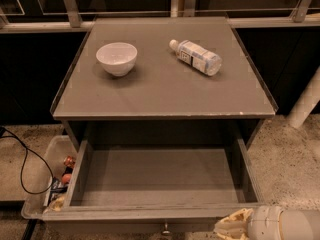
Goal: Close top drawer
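With the top drawer [155, 181] pulled far out below the cabinet top [160, 94] and empty, press squarely on its front panel [115, 217] near the centre knob [165, 228], driving straight back without skewing, from the gripper [232, 227] low at the right front corner, grip state impossible to tell.

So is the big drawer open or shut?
Open. The top drawer is pulled far out, its empty inside showing. The claw sits at its front edge, well right of the knob.

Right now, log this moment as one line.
top drawer: open, empty | gripper: bottom right, at drawer's front, right of knob | cabinet top: bowl, bottle lying down
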